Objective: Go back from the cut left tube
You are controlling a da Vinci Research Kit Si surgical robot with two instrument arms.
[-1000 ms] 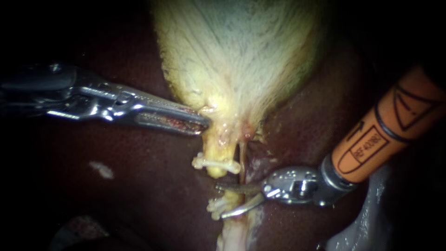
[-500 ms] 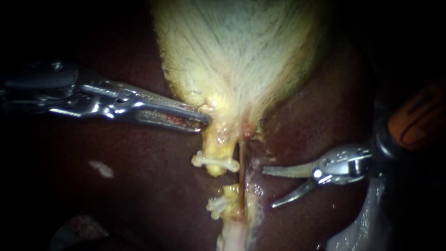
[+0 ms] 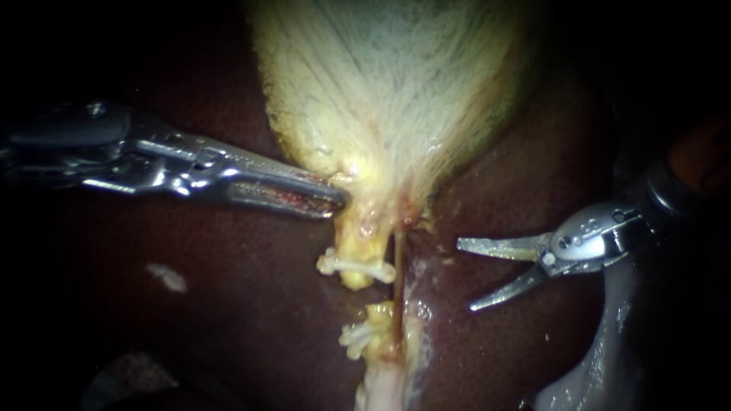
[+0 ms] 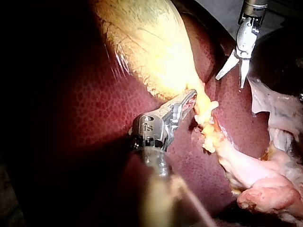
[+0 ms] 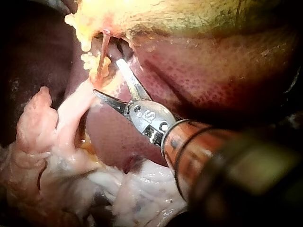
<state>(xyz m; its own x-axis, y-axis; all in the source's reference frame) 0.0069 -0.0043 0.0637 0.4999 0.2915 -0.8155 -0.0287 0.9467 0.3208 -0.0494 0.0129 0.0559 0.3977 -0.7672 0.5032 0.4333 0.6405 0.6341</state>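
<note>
Shows right instrument (image 3: 466, 275), jaws open and empty, apart from the cut left tube (image 3: 352, 247) below the gallbladder (image 3: 388, 91), clamped at the neck by jaws of left instrument (image 3: 335, 202). Looks mid-retreat; calls next for a straight pull-back.

Pale yellow, white-streaked gallbladder (image 3: 396, 91) and dark maroon, mottled liver (image 3: 236, 304)

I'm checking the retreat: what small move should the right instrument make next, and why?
Probably draw the right instrument farther out along its shaft: it is open, already apart from the cut left tube, with only liver beneath.
</note>
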